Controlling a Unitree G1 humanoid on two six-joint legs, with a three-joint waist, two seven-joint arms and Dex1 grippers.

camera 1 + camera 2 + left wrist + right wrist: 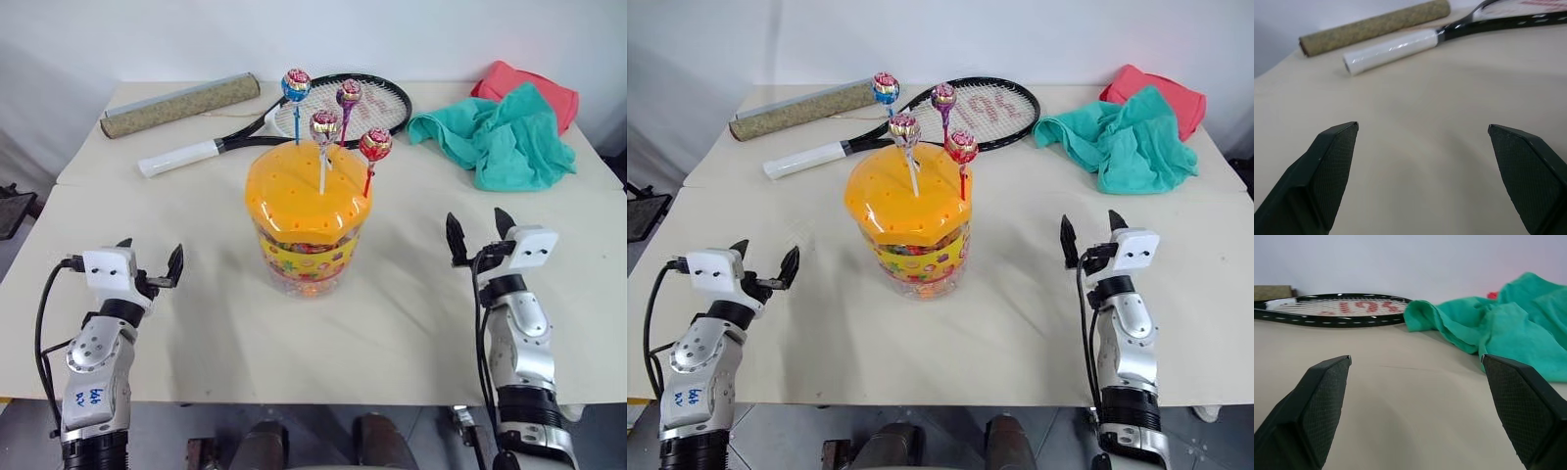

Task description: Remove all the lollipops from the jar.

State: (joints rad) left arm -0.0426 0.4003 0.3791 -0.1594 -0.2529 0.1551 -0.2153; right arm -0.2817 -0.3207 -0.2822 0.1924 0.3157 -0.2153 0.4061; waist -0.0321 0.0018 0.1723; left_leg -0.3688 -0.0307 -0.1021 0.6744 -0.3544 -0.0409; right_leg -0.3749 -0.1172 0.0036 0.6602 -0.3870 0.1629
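Upright, 4 glossy round lollipops [324, 125]

Head stereo pair high over the table [411, 323]; wrist views low, forward (shared racket [1337, 311]).

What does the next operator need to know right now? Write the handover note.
Left end effector: open, empty, over the table to the left of the jar.
Right end effector: open, empty, to the right of the jar.
Jar: upright mid-table, orange lid on.
Lollipops: all four stand in the lid holes: blue, purple, pink-silver, red.
Done: nothing removed yet.
Left: pull out all four.
Behind the jar lie a racket, a rolled mat and cloths.
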